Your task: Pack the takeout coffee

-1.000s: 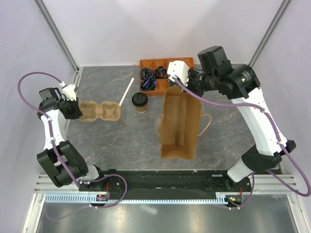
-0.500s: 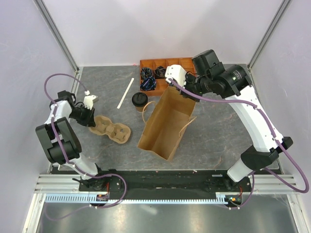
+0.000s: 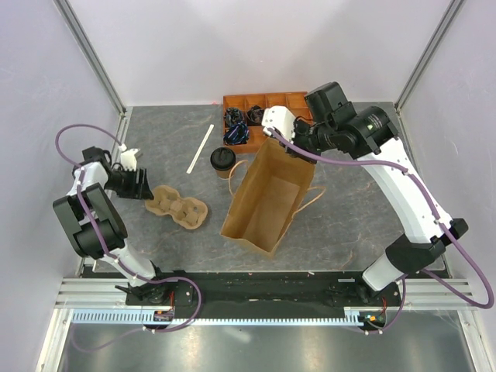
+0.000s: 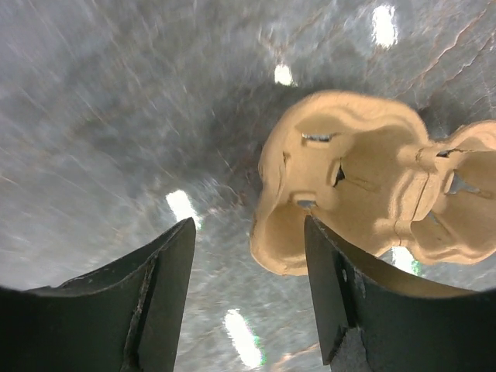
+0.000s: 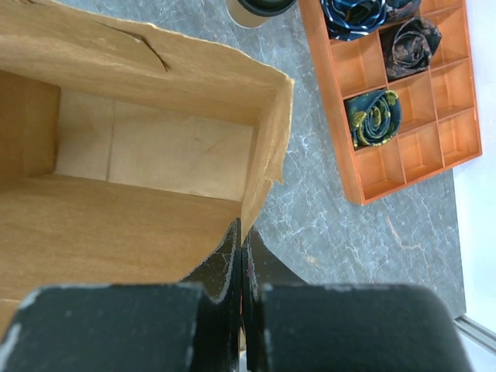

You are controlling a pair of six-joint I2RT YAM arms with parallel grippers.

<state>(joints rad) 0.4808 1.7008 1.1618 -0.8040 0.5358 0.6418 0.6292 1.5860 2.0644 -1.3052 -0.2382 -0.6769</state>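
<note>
Clad in smooth white shells along the links of the left arm [image 3: 84, 221] and right arm [image 3: 415, 198], with bulky rounded black housings at every joint. Strung with a glossy purple cable [image 3: 77, 128] on each side, leaving from just behind the pincer and running in wide curves back past the joints. Tipped at the left pincer [image 4: 248, 225] with two broad, matte black fingers [image 4: 159, 302], worn pale along their edges, and at the right pincer [image 5: 242, 236] with the same flat black fingers, backed just behind by a blocky white wrist housing [image 3: 279, 120].

A robot lab cell: white panel walls [image 3: 256, 46], aluminium frame posts [image 3: 90, 54], grey tabletop [image 3: 349, 209]
</note>
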